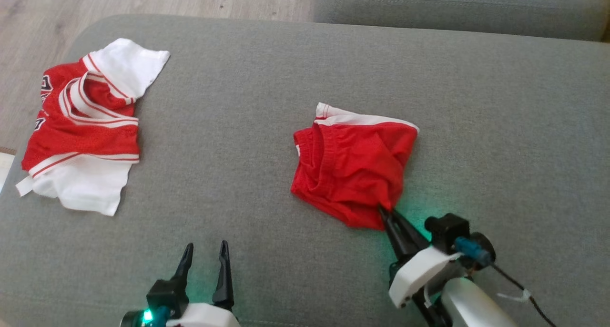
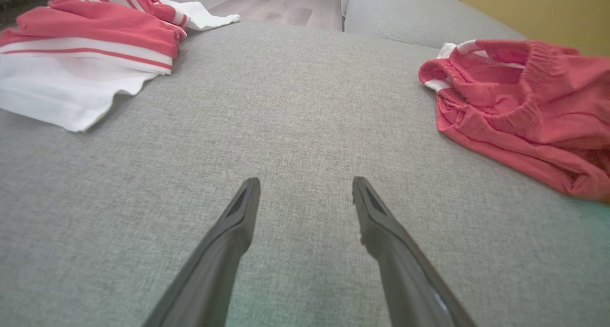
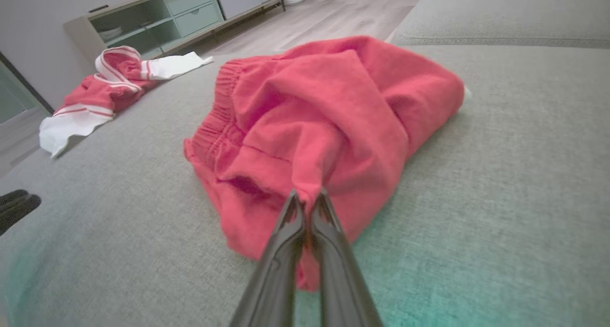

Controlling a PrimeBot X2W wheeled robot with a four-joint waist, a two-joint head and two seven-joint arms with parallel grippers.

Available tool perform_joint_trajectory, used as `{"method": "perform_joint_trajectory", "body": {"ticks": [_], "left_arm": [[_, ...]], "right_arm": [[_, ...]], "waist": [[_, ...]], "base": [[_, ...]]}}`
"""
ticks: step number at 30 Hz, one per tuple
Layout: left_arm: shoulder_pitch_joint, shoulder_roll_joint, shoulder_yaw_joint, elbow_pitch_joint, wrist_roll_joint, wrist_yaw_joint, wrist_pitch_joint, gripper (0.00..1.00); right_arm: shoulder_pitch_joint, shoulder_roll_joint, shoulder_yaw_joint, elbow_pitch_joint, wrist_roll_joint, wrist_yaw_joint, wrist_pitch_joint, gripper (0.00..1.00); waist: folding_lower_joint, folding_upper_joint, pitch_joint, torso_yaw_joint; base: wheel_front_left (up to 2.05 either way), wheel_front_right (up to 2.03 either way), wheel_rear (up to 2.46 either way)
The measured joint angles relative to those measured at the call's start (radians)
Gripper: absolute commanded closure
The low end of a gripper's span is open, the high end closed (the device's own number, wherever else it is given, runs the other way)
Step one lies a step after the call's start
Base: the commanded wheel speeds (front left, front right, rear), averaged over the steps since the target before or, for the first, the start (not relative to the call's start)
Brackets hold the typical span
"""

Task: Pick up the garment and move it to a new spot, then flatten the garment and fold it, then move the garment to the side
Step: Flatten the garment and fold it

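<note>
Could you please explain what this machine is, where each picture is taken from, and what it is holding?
This is a wheeled robot with two arms, each ending in a two-fingered gripper. One picture looks down from its head; the other two come from cameras on its wrists, looking along the fingers. It works over a grey sofa cushion. The right gripper has closed on a fold of the crumpled red shorts; the right wrist view shows the cloth pinched between its fingers. The left gripper waits open above bare cushion. A red and white jersey lies off to the left.
</note>
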Motion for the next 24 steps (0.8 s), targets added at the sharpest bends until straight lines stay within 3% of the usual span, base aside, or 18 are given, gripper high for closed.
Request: {"method": "perform_joint_trajectory", "body": {"ticks": [12, 13, 14, 15, 21, 24], "left_arm": [[0.000, 0.000, 0.000, 0.000, -0.017, 0.000, 0.000, 0.00], [0.000, 0.000, 0.000, 0.000, -0.017, 0.000, 0.000, 0.00], [0.000, 0.000, 0.000, 0.000, -0.017, 0.000, 0.000, 0.00], [0.000, 0.000, 0.000, 0.000, -0.017, 0.000, 0.000, 0.00], [0.000, 0.000, 0.006, -0.001, -0.017, 0.002, 0.000, 0.00], [0.000, 0.000, 0.031, -0.008, -0.004, 0.010, 0.000, 0.00]], "right_arm": [[0.078, -0.023, 0.134, -0.038, 0.006, 0.000, 0.000, 1.00], [0.078, -0.026, 0.136, -0.019, 0.013, 0.000, 0.001, 0.95], [0.078, -0.027, 0.134, -0.003, 0.021, 0.000, 0.001, 0.53], [0.078, -0.028, 0.134, 0.006, 0.029, 0.000, 0.001, 0.00], [0.078, -0.027, 0.092, -0.020, 0.076, 0.000, 0.001, 0.00], [0.078, -0.033, 0.023, -0.108, 0.091, 0.000, 0.001, 0.00]], "waist": [[-0.0001, 0.0000, -0.020, -0.036], [-0.0001, 0.0000, -0.021, -0.037], [-0.0001, 0.0000, -0.022, -0.037], [0.0000, 0.0000, -0.023, -0.038], [-0.0001, 0.0000, -0.029, -0.048], [-0.0001, 0.0000, -0.036, -0.060]], "base": [[0.00, 0.00, 0.00], [0.00, 0.00, 0.00], [0.00, 0.00, 0.00], [0.00, 0.00, 0.00], [0.00, 0.00, 0.00], [0.00, 0.00, 0.00]]}}
